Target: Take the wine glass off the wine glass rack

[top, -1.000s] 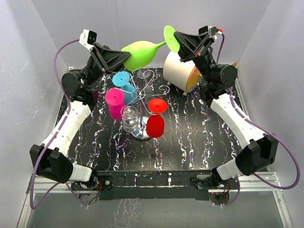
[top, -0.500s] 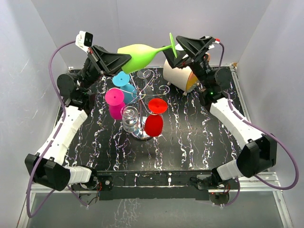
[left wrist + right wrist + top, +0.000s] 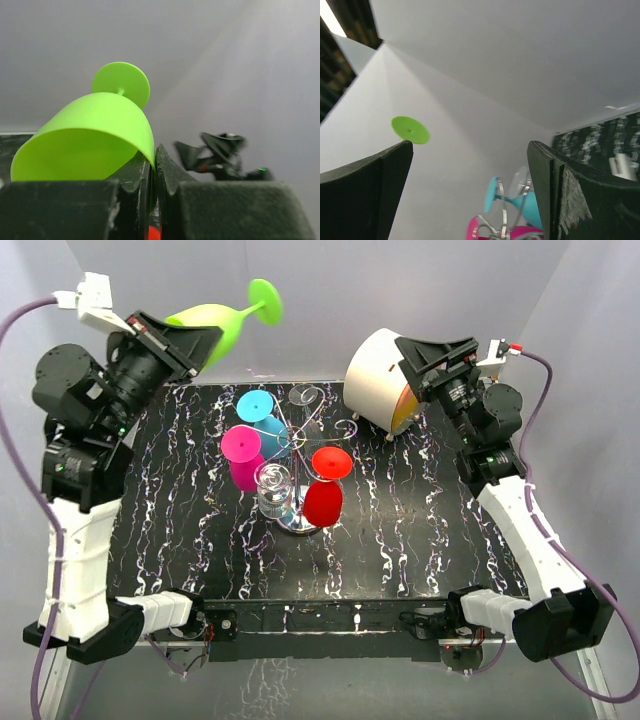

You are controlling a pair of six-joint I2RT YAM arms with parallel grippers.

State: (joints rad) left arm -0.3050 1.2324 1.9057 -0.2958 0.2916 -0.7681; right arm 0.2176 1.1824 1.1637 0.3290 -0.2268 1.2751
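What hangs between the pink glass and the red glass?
A clear glass, on the rack, lies between the pink glass and the red glass; the top view shows it.

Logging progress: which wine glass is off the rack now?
The green wine glass, clamped in the left gripper high at rear left. The blue glass, pink glass, red glass and clear glass hang on the rack.

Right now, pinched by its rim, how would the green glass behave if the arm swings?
The green glass looks like opaque plastic, so probably light and not brittle. The left gripper pinches only its thin bowl wall, so it may pivot or slip.
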